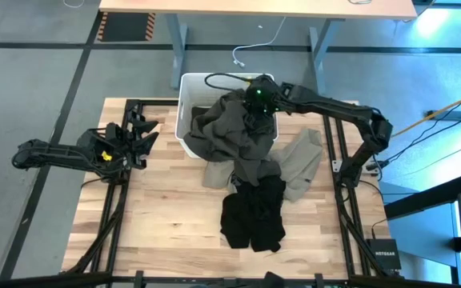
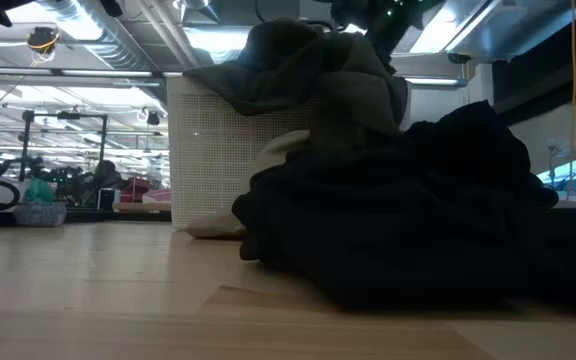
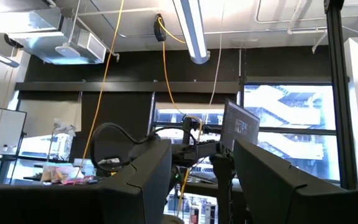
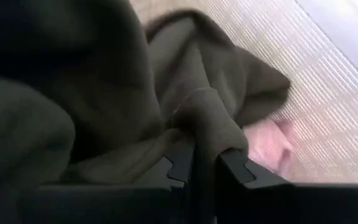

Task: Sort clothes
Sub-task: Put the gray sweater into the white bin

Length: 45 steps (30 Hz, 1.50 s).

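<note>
A dark olive-green garment [image 1: 230, 132] lies draped over the white tub [image 1: 184, 108] and spills over the tub's near rim onto the table. My right gripper [image 1: 256, 100] hangs above the tub, shut on this garment [image 4: 104, 93]. A pale pink garment [image 4: 269, 142] lies inside the tub. A black garment [image 1: 253, 212] lies in a heap on the table, near of the tub. A khaki-beige garment [image 1: 302, 160] lies to its right. No navy-blue garment shows. My left gripper [image 3: 202, 155] waits open and empty at the table's left edge [image 1: 130, 138]. My right gripper pinches a bunched fold of the olive-green garment [image 4: 207, 127] between its two fingers [image 4: 174, 167]. It comes from above, pointing down into the tub. The cloth hangs slack below the fingers, resting in the tub and over its rim [image 2: 298, 70].
The tub's perforated wall [image 2: 218, 150] stands at the far middle of the table. Bare wood shows at the near left [image 1: 158, 224]. Dark frame rails run along both sides [image 1: 110, 216]. A desk [image 1: 254, 8] stands beyond the far edge.
</note>
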{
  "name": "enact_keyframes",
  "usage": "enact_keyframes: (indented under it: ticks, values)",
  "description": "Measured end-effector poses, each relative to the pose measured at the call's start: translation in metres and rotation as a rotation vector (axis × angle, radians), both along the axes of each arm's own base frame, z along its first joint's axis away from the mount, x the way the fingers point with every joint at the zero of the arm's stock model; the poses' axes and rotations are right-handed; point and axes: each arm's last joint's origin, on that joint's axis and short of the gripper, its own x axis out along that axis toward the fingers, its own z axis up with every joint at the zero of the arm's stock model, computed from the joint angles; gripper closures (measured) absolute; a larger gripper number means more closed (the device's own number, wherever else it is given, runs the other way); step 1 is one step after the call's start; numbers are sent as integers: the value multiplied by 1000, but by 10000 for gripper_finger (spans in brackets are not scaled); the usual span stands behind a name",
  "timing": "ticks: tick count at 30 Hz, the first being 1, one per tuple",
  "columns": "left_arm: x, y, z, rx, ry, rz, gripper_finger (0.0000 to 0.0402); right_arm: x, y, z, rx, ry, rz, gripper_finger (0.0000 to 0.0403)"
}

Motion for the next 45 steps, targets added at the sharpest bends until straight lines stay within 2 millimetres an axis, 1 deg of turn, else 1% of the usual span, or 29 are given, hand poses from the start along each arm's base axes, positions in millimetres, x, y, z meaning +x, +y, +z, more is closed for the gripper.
enact_keyframes:
  ticks: [2, 4, 7, 8, 10, 12, 14, 15, 17, 21, 24, 28, 32, 35, 40, 43, 45]
  values:
    - [0, 0, 0, 3, 1, 2, 231, -1, 1, 12, -17, -3, -8, 320]
    - [0, 0, 0, 6, 1, 4, 231, -3, 4, 33, -31, -30, -2, 289]
    - [0, 0, 0, 7, 1, 5, 231, -10, 11, 79, -76, -98, 20, 241]
    - [0, 0, 0, 9, 1, 6, 231, -13, 16, 95, -83, -122, 34, 226]
    - [0, 0, 0, 9, 1, 6, 231, -20, 26, 122, -93, -151, 53, 201]
    - [0, 0, 0, 6, 1, 5, 231, -27, 39, 145, -93, -175, 74, 182]
    - [0, 0, 0, 6, 1, 5, 231, -36, 55, 162, -79, -184, 108, 170]
    - [0, 0, 0, 6, 1, 4, 231, -39, 64, 167, -59, -178, 138, 166]
    - [0, 0, 0, 6, 1, 5, 231, -44, 85, 169, -7, -124, 194, 162]
    - [0, 0, 0, 6, 0, 4, 231, -46, 131, 153, 22, 63, 307, 162]
    - [0, 0, 0, 5, -1, 4, 231, -44, 165, 134, -29, 180, 346, 162]
    - [0, 0, 1, 3, -6, 2, 231, -39, 201, 103, -100, 294, 388, 162]
    - [0, 0, 0, 3, -5, 2, 231, -36, 231, 61, -129, 394, 468, 162]
    - [0, 0, 0, 6, -4, 5, 231, -37, 247, 27, -195, 472, 501, 162]
    - [0, 0, 0, 7, -4, 5, 231, -50, 262, -24, -364, 614, 529, 162]
    - [0, 0, 0, 4, -4, 11, 231, -63, 264, -43, -509, 724, 544, 162]
    - [0, 0, 0, 5, -4, 12, 231, -70, 268, -49, -585, 765, 558, 162]
